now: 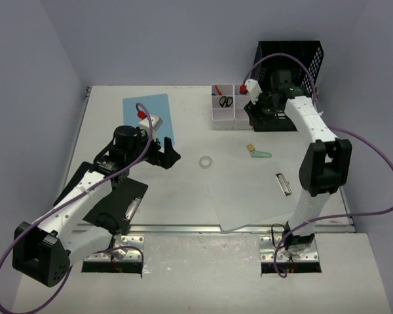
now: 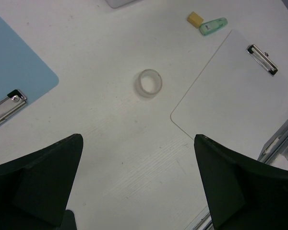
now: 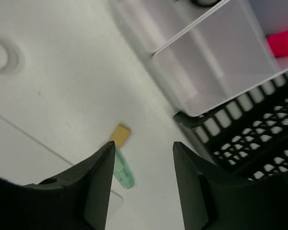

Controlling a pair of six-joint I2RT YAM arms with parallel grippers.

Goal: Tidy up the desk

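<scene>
The off-white desk (image 1: 187, 134) has a metal rail (image 1: 183, 228) along its near edge. My left gripper (image 1: 165, 156) is open and empty, high over the desk just left of a clear tape roll (image 1: 205, 161); in the left wrist view (image 2: 138, 143) the roll (image 2: 149, 83) lies ahead of the fingers. My right gripper (image 1: 254, 116) is open and empty beside the white bins (image 1: 224, 112). In the right wrist view (image 3: 144, 146) a yellow eraser (image 3: 120, 134) and a green oblong item (image 3: 123, 171) lie below its left finger.
A blue clipboard (image 1: 147, 114) lies at the back left and a white clipboard (image 1: 262, 196) with a metal clip (image 1: 283, 184) at the front right. A black mesh rack (image 1: 289, 65) stands at the back right. A black flat object (image 1: 114, 203) lies under my left arm.
</scene>
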